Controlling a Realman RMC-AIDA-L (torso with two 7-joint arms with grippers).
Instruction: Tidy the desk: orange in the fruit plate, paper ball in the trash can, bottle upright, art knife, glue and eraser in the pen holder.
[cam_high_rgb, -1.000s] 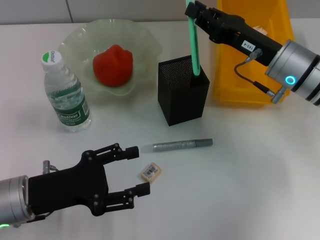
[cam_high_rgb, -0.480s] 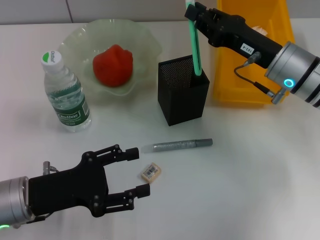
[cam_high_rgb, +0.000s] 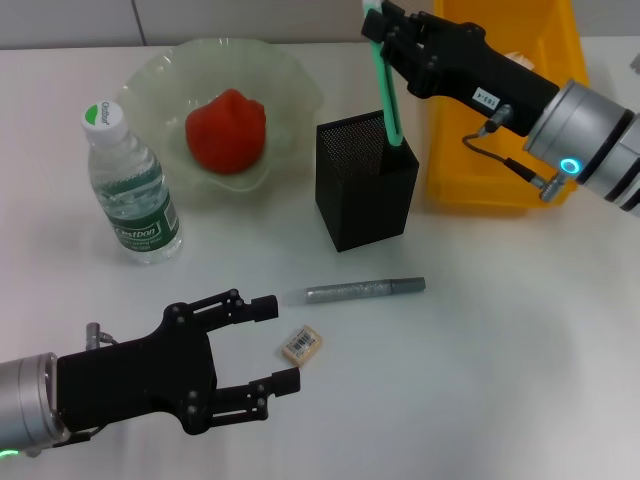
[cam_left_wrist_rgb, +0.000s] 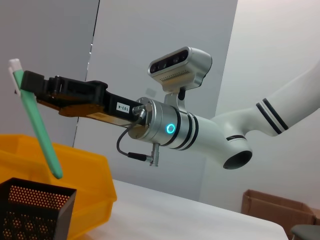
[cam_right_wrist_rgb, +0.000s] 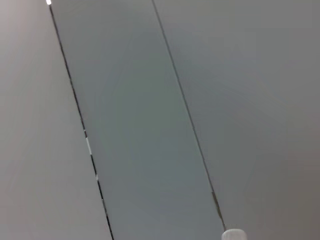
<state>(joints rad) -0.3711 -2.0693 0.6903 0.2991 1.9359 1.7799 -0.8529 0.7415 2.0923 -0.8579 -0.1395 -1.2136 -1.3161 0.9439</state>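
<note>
Head view: right gripper (cam_high_rgb: 385, 30) pinches the stiff, light art knife (cam_high_rgb: 388, 95) at its top, left gripper (cam_high_rgb: 272, 340) wide

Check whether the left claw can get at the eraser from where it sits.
Probably yes. The left claw sits open beside the eraser, with only bare desk between them; the silver pen lies apart, farther back.

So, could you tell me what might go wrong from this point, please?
The right gripper holds the green art knife tilted, its lower end just above the pen holder; released so, it might lean out or tip the holder. The open left gripper sits close to the eraser and could nudge it away.
</note>
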